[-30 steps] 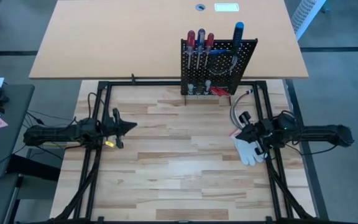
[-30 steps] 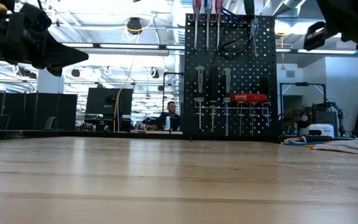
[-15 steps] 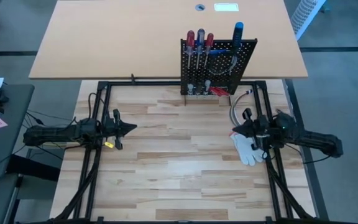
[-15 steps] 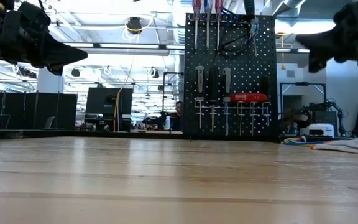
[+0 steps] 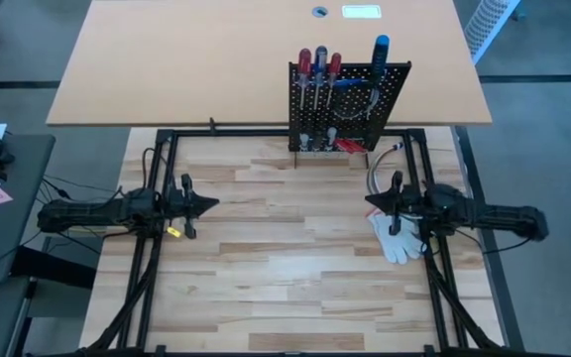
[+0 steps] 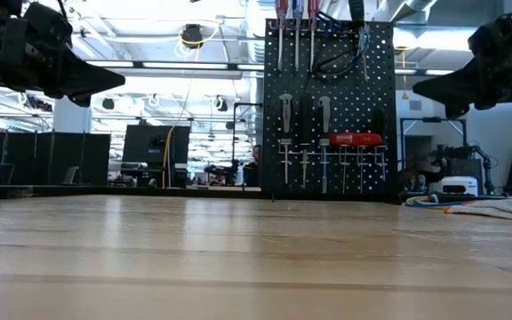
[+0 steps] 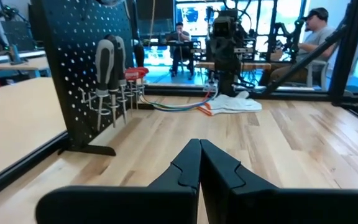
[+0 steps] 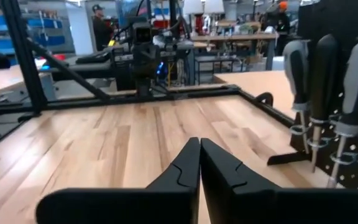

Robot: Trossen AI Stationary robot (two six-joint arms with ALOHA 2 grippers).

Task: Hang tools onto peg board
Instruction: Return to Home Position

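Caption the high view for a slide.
Tools hung on the peg board; left gripper and right gripper level above the table, jaws shut.

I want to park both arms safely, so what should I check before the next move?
1. The left hand is shut and holds nothing: ok.
2. The right hand is shut and holds nothing: ok.
3. The black perforated metal peg board stands upright: ok.
4. The red- and blue-handled screwdrivers hang on the board: ok.
5. Both arms are clear of the board: ok.
6. The light wooden table is free of loose items: not ok, a white fabric glove lies beneath the right arm.
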